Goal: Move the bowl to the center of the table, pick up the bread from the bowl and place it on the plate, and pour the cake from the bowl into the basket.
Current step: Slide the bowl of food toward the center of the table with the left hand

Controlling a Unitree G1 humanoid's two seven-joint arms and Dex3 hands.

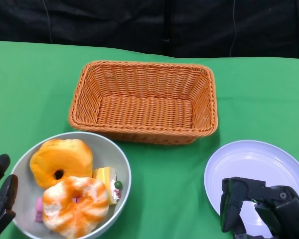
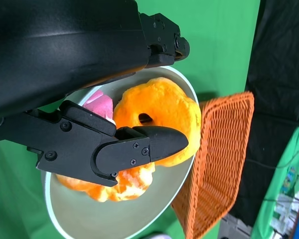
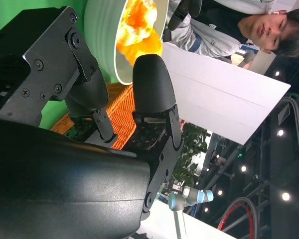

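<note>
Left hand [image 1: 1, 201] at the near left corner of the table, fingers apart and holding nothing, poised just beside the rim of the grey-green bowl [image 1: 120, 164]; whether a fingertip touches the rim cannot be told. The bowl sits on the green tablecloth [image 1: 169, 179] at the near left, well off centre, and carries two ring-shaped orange breads [image 1: 61, 162] [image 1: 75, 205], one stacked partly over the other, with a yellow slice of cake [image 1: 108, 181] wedged against the wall and a pink piece [image 1: 39, 209] beneath. The bowl appears rigid and smooth, so likely slippery; its rim is the natural hold for sliding or tipping. The breads look soft and light, best taken across the ring without squeezing hard. The cake seems small and loose, apt to slide out when poured. The orange wicker basket [image 1: 139, 129] stands just behind the bowl. Right hand [image 1: 261, 209] over the near edge of the white plate [image 1: 249, 159], fingers curled downward, holding nothing.
</note>
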